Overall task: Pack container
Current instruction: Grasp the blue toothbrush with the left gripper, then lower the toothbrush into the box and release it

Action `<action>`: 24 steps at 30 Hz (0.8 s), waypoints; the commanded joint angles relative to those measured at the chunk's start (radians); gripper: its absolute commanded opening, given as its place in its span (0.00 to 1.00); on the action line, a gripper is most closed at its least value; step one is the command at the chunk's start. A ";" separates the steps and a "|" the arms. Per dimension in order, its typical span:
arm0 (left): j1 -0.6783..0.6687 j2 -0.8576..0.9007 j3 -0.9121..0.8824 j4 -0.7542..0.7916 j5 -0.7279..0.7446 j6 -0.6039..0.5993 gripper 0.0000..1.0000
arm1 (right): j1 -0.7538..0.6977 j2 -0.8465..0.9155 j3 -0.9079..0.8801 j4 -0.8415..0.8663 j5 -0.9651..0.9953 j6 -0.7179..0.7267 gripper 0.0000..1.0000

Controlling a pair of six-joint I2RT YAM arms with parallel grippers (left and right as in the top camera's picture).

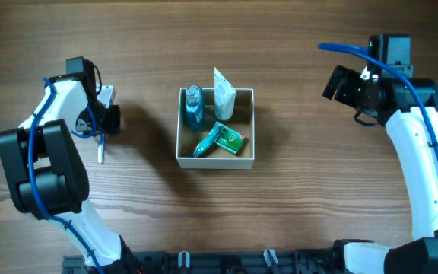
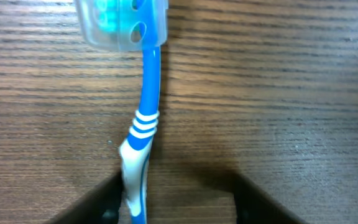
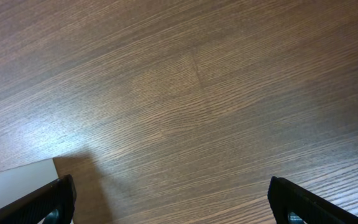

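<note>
I see the container (image 1: 216, 160) sitting in the middle of the desk (image 1: 303, 213), with a blue bottle (image 1: 194, 107) and a white tube (image 1: 224, 100) standing along its far wall and a green packet (image 1: 230, 140) lying at its near side. Toward the left edge, my left pincer (image 2: 176, 202) is half open and closing over a blue toothbrush (image 2: 148, 106) lying flat on the desk, the handle close to one finger, a clear cap (image 2: 122, 22) on its head. Toward the far right, my right pincer (image 3: 169, 199) hangs spread over bare wood, holding nothing.
</note>
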 commanded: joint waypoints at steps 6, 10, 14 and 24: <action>-0.003 0.033 -0.014 -0.042 0.085 0.000 0.08 | 0.000 0.011 0.003 -0.001 -0.009 -0.011 1.00; -0.015 -0.177 0.015 -0.082 0.085 0.000 0.04 | 0.000 0.011 0.003 -0.001 -0.008 -0.029 1.00; -0.183 -0.521 0.016 -0.091 0.134 0.037 0.04 | -0.004 0.011 0.003 0.014 -0.005 -0.002 1.00; -0.858 -0.612 0.016 -0.093 0.085 0.192 0.04 | -0.005 0.011 0.003 0.040 -0.005 0.019 1.00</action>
